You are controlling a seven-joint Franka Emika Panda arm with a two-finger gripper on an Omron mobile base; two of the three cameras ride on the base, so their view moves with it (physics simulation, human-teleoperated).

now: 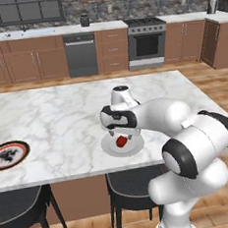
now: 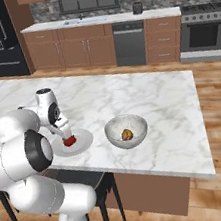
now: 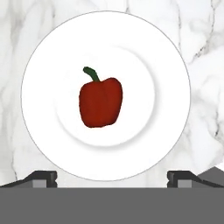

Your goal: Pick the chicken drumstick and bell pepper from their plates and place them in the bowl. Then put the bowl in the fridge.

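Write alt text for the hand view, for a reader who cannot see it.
A red bell pepper with a green stem lies at the centre of a plain white plate on a white marble counter. The open gripper hovers above, its two dark fingertips at the bottom edge.

Marble island (image 1: pixel 62 116) with dark stools (image 1: pixel 19 206), wood floor (image 1: pixel 217 84), brown cabinets (image 1: pixel 22 60), steel oven (image 1: pixel 146 43).

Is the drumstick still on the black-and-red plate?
No, the chicken drumstick lies inside the bowl in the right base view, and the black-and-red plate holds nothing.
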